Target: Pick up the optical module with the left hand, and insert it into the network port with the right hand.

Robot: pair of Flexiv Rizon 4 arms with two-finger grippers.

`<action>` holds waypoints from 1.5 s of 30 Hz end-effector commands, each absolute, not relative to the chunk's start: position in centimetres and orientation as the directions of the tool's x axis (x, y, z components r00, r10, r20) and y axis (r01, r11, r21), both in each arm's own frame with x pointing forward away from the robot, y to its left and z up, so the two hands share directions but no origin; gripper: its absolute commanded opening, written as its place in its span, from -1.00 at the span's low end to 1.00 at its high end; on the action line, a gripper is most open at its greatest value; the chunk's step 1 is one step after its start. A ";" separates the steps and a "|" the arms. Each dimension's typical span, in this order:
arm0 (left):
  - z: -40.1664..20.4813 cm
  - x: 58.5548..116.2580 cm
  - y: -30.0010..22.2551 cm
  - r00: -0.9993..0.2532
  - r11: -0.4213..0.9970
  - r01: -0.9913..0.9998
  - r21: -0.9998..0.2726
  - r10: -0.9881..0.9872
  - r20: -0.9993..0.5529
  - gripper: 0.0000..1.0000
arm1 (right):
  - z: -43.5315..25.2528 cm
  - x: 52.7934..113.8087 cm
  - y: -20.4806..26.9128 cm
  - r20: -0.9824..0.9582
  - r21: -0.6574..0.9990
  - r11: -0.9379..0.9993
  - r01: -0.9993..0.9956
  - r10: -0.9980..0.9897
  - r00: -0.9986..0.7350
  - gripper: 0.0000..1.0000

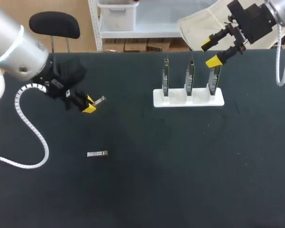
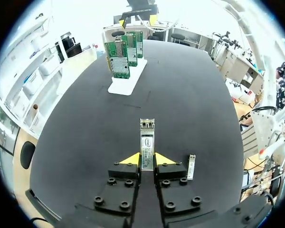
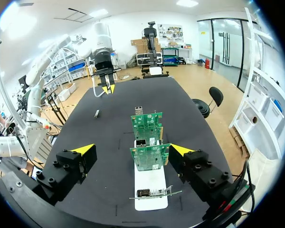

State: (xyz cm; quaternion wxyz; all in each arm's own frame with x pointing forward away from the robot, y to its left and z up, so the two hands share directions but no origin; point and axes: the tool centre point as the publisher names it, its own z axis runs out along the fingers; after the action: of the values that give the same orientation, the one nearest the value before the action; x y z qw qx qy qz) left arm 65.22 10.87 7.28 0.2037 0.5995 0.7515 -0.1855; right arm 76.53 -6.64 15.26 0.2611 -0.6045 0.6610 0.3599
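Note:
My left gripper (image 1: 89,103) hovers over the table's left side, shut on a silver optical module (image 1: 99,100) that sticks out ahead of its yellow tips. The left wrist view shows this module (image 2: 147,140) clamped between the fingers of the left gripper (image 2: 147,159). Three green network cards (image 1: 190,76) stand upright in a white stand (image 1: 188,99) at the back right. My right gripper (image 1: 210,52) hangs open above the rightmost card. In the right wrist view the right gripper (image 3: 132,150) straddles the row of cards (image 3: 149,156), touching none.
A second optical module (image 1: 97,153) lies flat on the black table in front of the left gripper; in the left wrist view this spare module (image 2: 191,166) sits beside the fingers. A white cable (image 1: 31,137) loops from the left arm.

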 end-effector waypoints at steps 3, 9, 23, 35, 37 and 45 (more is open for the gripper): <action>7.2 65.2 11.1 -0.195 0.209 0.977 -0.034 0.822 -0.535 -1.00 | 15.2 76.5 -6.7 -0.781 0.159 0.009 -0.987 -0.610 -0.132 1.00; 7.2 65.2 11.1 -0.195 0.209 0.977 -0.034 0.822 -0.535 -1.00 | 15.2 76.5 -6.7 -0.781 0.159 0.009 -0.987 -0.610 -0.132 1.00; 13.1 72.7 4.6 -0.023 0.172 0.977 0.128 0.677 -0.736 -1.00 | 15.2 76.5 -6.7 -0.781 0.159 0.009 -0.987 -0.610 -0.132 1.00; 17.3 74.3 -0.2 0.063 0.155 0.975 0.157 0.489 -0.870 -1.00 | 15.2 76.5 -6.7 -0.781 0.159 0.009 -0.987 -0.610 -0.132 1.00; 17.4 74.3 -0.1 0.052 0.163 0.975 0.152 0.496 -0.867 -1.00 | 15.2 76.5 -6.7 -0.781 0.159 0.009 -0.987 -0.610 -0.132 1.00; 17.4 74.3 -0.1 0.052 0.163 0.975 0.152 0.496 -0.867 -1.00 | 15.2 76.5 -6.7 -0.781 0.159 0.009 -0.987 -0.610 -0.132 1.00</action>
State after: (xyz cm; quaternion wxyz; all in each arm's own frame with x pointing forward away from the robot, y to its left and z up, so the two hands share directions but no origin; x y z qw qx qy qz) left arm 74.34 -0.21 17.53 0.4259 0.5851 0.6322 -0.2768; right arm 76.53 -6.64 15.26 0.2611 -0.6045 0.6610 0.3599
